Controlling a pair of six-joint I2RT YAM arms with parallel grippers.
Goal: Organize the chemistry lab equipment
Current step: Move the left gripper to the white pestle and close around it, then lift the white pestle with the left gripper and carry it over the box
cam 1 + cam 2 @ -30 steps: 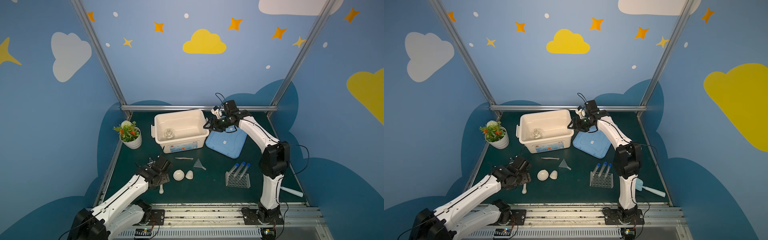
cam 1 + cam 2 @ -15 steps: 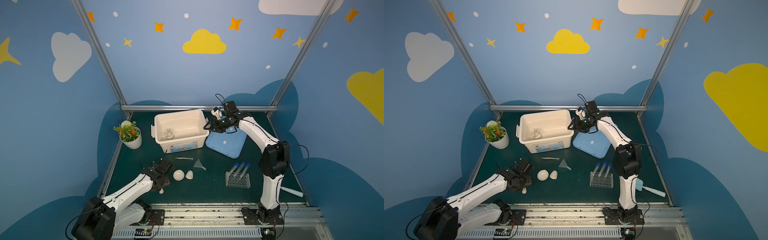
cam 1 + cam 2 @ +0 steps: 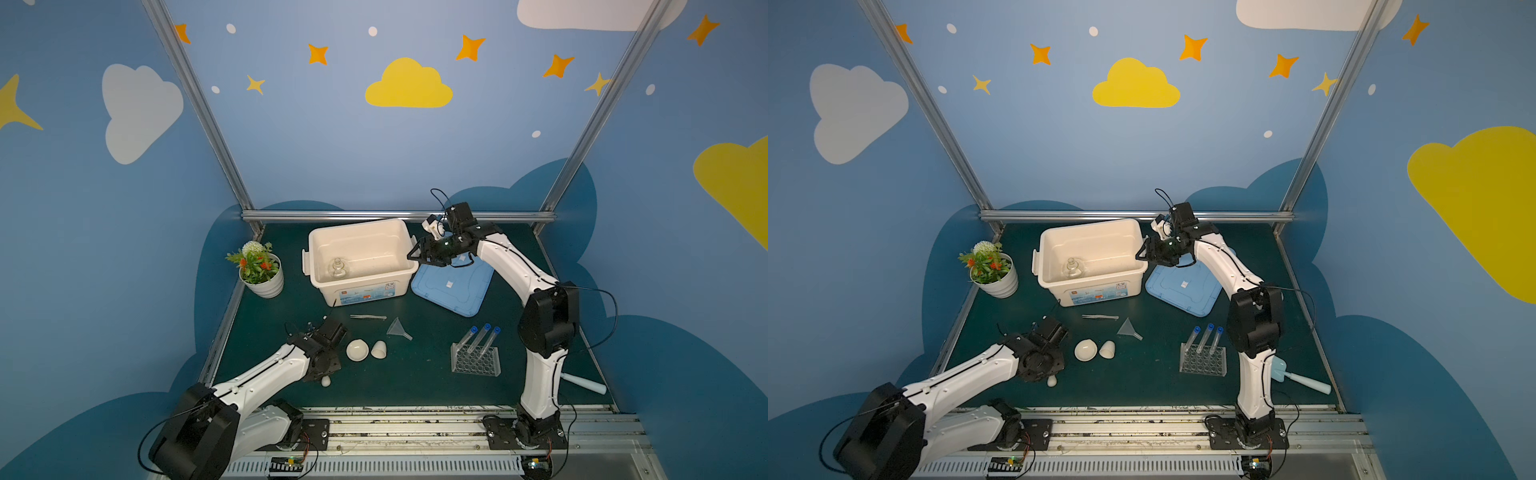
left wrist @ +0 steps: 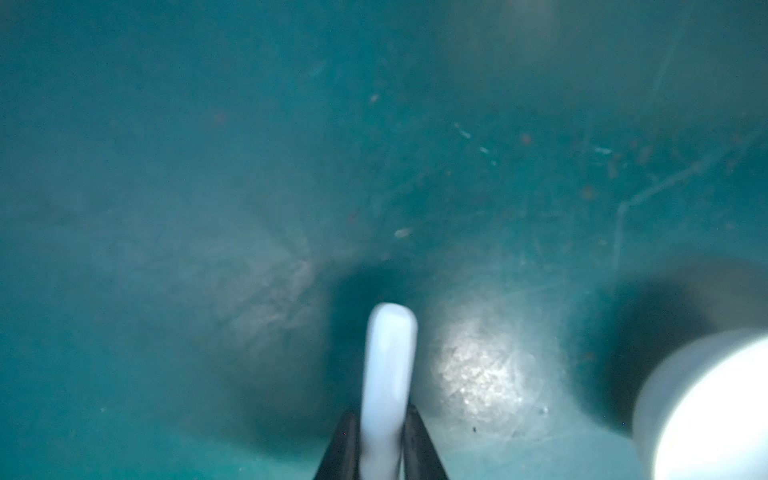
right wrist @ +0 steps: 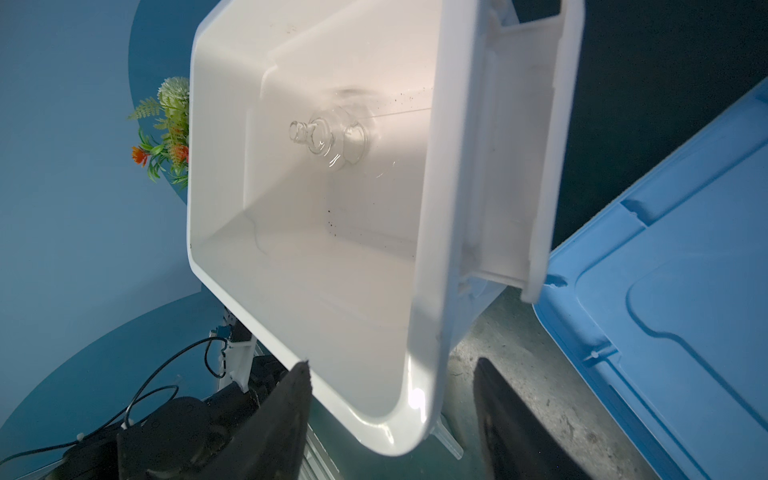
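**Top views.** Left gripper (image 3: 327, 372) sits low on the near-left desk (image 3: 415, 386); its arm runs flat from the near rail, wrist bent down. The pestle (image 3: 326, 381) shows only its bulb end beneath that wrist, just left of the bowl (image 3: 357, 350) and cup (image 3: 378, 349). The right arm rises from the near-right base, elbow high, forearm reaching far and left. The right gripper (image 3: 417, 255) sits at the right end of the bin (image 3: 361, 226), jaws apart about the rim; judged to be placed there to steady the bin for loading. Only the flask (image 3: 338, 268) is inside, so the sorting looks barely begun. The tweezers (image 3: 368, 317), funnel (image 3: 397, 328) and rack (image 3: 476, 360) with three tubes (image 3: 482, 336) are out on the desk. The lid (image 3: 453, 286) lies right of the bin, presumably set aside to keep it open.

**Left wrist view.** The gripper (image 4: 382, 449) is closed on the pestle (image 4: 388, 365), one finger either side of the handle, the free end projecting ahead; whether it has left the desk I cannot tell. A blurred white vessel sits at the edge; bowl or cup, I cannot tell.

**Right wrist view.** The gripper (image 5: 394, 362) is open; its fingers (image 5: 291, 415) straddle the bin's (image 5: 428, 208) corner; desk shows between one finger and the rim, so nothing is gripped. The flask (image 5: 328, 137) rests on the bin floor.
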